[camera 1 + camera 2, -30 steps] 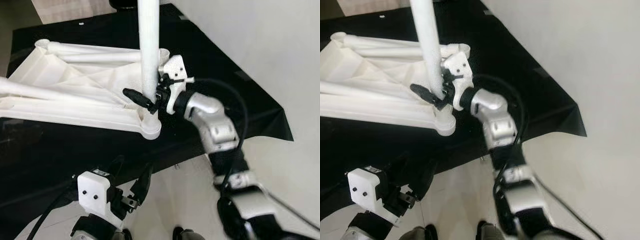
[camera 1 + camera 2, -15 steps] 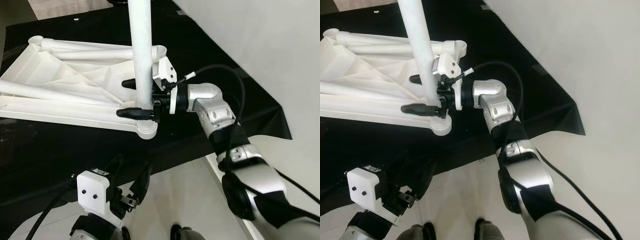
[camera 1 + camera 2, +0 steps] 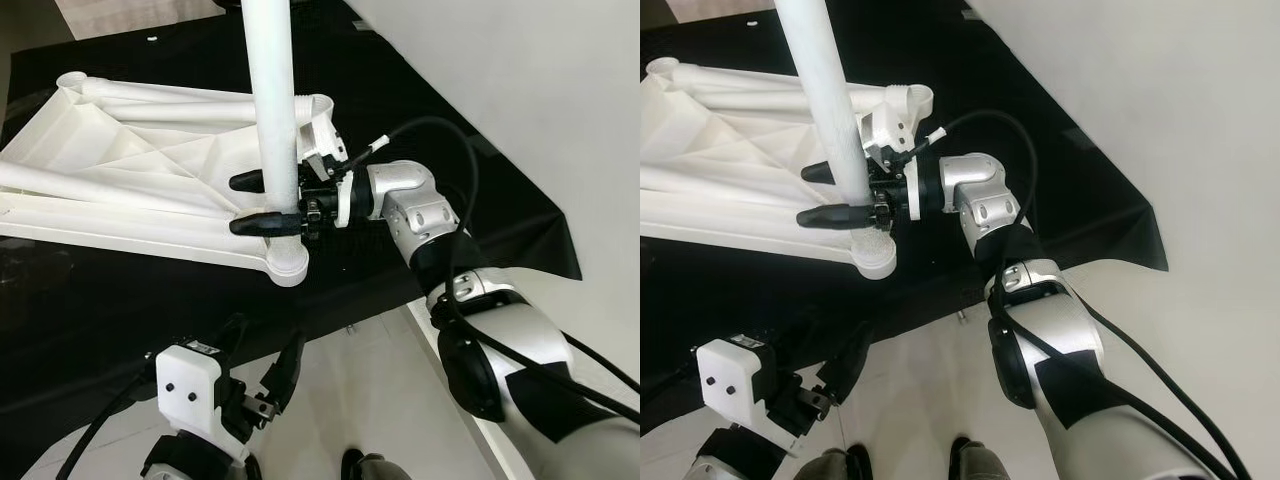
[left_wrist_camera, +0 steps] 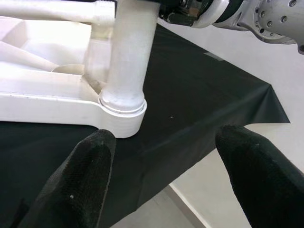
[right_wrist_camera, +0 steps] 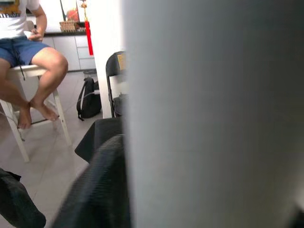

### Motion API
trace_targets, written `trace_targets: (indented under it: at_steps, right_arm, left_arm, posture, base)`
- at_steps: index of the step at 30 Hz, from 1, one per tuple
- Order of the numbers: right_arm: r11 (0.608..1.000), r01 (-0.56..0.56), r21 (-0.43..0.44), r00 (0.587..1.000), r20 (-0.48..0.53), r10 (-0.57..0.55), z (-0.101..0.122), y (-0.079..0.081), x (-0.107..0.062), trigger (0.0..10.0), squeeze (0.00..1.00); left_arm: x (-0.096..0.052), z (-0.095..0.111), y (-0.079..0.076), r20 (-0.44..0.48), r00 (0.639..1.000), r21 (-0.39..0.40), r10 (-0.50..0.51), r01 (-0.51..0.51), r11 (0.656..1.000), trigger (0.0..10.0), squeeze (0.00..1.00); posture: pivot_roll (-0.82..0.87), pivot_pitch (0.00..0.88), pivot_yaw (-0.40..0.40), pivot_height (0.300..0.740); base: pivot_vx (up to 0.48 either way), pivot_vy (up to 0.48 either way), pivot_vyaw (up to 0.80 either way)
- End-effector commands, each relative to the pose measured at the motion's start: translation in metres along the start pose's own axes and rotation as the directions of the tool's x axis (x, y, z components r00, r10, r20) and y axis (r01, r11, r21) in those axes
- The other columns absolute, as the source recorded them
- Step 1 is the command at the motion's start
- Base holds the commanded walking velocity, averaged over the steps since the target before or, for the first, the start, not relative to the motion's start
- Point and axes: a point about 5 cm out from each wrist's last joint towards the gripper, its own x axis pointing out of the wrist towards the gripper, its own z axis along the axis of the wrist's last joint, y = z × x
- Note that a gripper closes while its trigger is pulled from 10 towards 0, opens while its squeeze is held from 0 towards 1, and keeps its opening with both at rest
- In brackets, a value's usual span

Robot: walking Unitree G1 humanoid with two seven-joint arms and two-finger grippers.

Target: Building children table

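The right hand [image 3: 268, 203] has rolled level around the table leg [image 3: 272, 110].

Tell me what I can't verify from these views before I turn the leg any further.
- Top of the white leg: cut off by the upper edge in both eye views.
- Seating depth in the corner socket: hidden inside the collar, left wrist view.
- Right gripper contact on the leg: right wrist view is blurred by the close leg.
- Tabletop's left end: cut off at the frame edge.

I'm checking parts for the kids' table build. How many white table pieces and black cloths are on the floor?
White tabletop, upside down: 1
White table leg, upright in its corner socket: 1
Black cloth underneath: 1
White table legs, lying in the tabletop: 3
Total: 6
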Motion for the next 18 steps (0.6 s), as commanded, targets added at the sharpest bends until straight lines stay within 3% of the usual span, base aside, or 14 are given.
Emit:
trace_targets:
  at_steps: [1,4,8,10,11,13,14,15,16,17,18]
  right_arm:
    - [1.000,-0.024,-0.011,0.999,0.031,0.024,0.003,0.001,0.004,0.0,0.00]
    - [0.993,0.117,-0.017,0.991,0.072,-0.115,0.004,-0.004,-0.007,0.0,0.00]
    - [0.983,0.181,-0.014,0.981,0.076,-0.180,0.002,-0.005,-0.011,0.0,0.00]
    - [0.971,0.240,-0.003,0.968,0.071,-0.239,-0.001,-0.005,-0.014,0.0,0.00]
    - [0.942,0.336,0.029,0.940,0.060,-0.337,-0.009,-0.003,-0.015,0.0,0.00]
    - [0.942,0.336,0.029,0.940,0.060,-0.337,-0.009,-0.003,-0.015,0.0,0.00]
    - [0.859,0.508,0.063,0.860,0.024,-0.510,-0.021,0.001,-0.011,0.0,0.00]
    - [0.678,0.726,0.113,0.687,-0.093,-0.720,-0.045,0.018,-0.008,0.0,0.00]
    - [0.678,0.726,0.113,0.687,-0.093,-0.720,-0.045,0.018,-0.008,0.0,0.00]
    - [0.551,0.827,0.108,0.562,-0.157,-0.812,-0.058,0.037,-0.004,0.0,0.00]
    - [0.492,0.861,0.127,0.508,-0.185,-0.841,-0.064,0.051,0.004,0.0,0.00]
  left_arm:
    - [-0.003,-0.002,-0.001,-0.016,1.000,0.006,0.005,-0.005,1.000,10.0,0.00]
    - [-0.005,-0.002,-0.002,-0.019,1.000,0.003,0.006,-0.006,1.000,10.0,0.00]
    - [-0.005,-0.002,-0.002,-0.021,1.000,0.001,0.006,-0.006,1.000,10.0,0.00]
    - [-0.006,-0.002,-0.002,-0.022,1.000,0.000,0.006,-0.006,1.000,10.0,0.00]
    - [-0.006,-0.001,-0.002,-0.024,1.000,-0.002,0.006,-0.006,1.000,10.0,0.00]
    - [-0.006,-0.001,-0.002,-0.024,1.000,-0.002,0.006,-0.006,1.000,10.0,0.00]
    - [-0.007,-0.001,-0.002,-0.026,1.000,-0.003,0.006,-0.006,1.000,10.0,0.00]
    - [-0.008,-0.001,-0.002,-0.028,1.000,-0.004,0.006,-0.006,1.000,10.0,0.00]
    - [-0.008,-0.001,-0.002,-0.028,1.000,-0.004,0.006,-0.006,1.000,10.0,0.00]
    - [-0.008,0.000,-0.001,-0.031,1.000,-0.004,0.005,-0.005,1.000,10.0,0.00]
    - [-0.008,-0.001,0.000,-0.035,0.999,-0.003,0.004,-0.004,1.000,10.0,0.00]
  posture:
    - [0.13,0.238,-0.042,0.740]
    - [0.12,0.247,-0.040,0.740]
    - [0.11,0.253,-0.039,0.740]
    - [0.11,0.253,-0.039,0.740]
    - [0.11,0.256,-0.044,0.740]
    - [0.11,0.256,-0.044,0.740]
    - [0.12,0.261,-0.042,0.740]
    - [0.11,0.268,-0.037,0.740]
    - [0.11,0.268,-0.037,0.740]
    - [0.12,0.274,-0.026,0.740]
    - [0.11,0.273,-0.015,0.740]
  base:
    - [0.000,0.000,0.00]
    - [0.000,0.000,0.00]
    - [0.000,0.000,0.00]
    - [0.000,0.000,0.00]
    - [0.000,0.000,0.00]
    - [0.000,0.000,0.00]
    - [0.000,0.000,0.00]
    - [0.000,0.000,0.00]
    - [0.000,0.000,0.00]
    - [0.000,0.000,0.00]
    - [0.000,0.000,0.00]
